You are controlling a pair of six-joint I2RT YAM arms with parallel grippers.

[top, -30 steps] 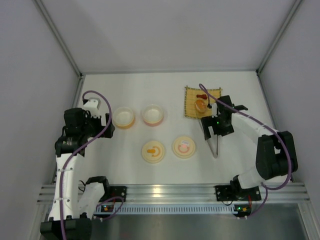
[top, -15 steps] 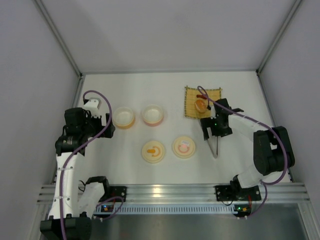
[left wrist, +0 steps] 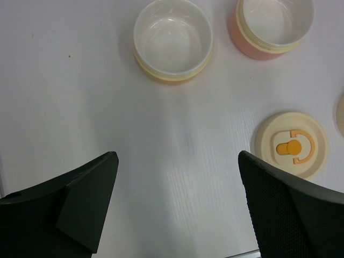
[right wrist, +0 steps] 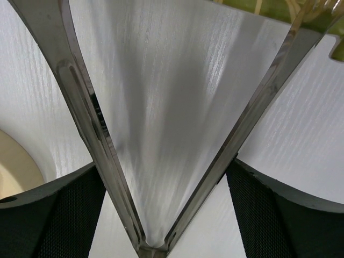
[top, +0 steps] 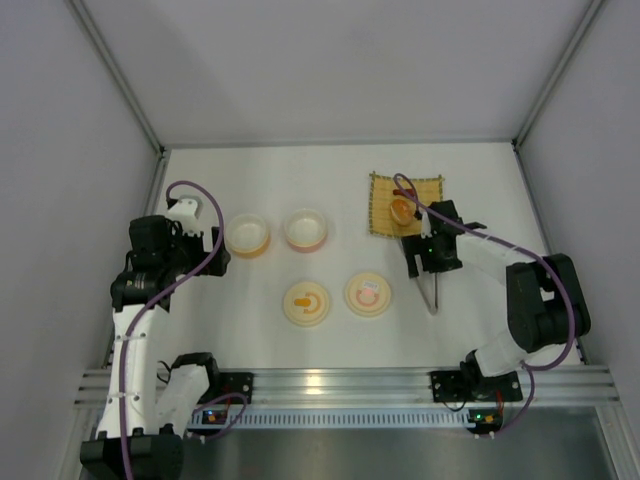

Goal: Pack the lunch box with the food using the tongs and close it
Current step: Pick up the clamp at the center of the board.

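The silver tongs lie on the white table, their V opening toward the woven mat. My right gripper straddles them about midway along their arms. Its black fingers touch the outer side of each arm. On the mat sit the food pieces: an orange-tan bun and a small red piece, partly crossed by the arm's cable. My left gripper hangs open over bare table beside the orange lunch box bowl.
A pink bowl stands right of the orange one. Two flat lids lie in front: one with an orange mark, one with a pink mark. White walls enclose the table on three sides.
My right gripper has shifted slightly back and left along the tongs, and its jaws have narrowed onto the tongs' arms. The left arm has stayed still.
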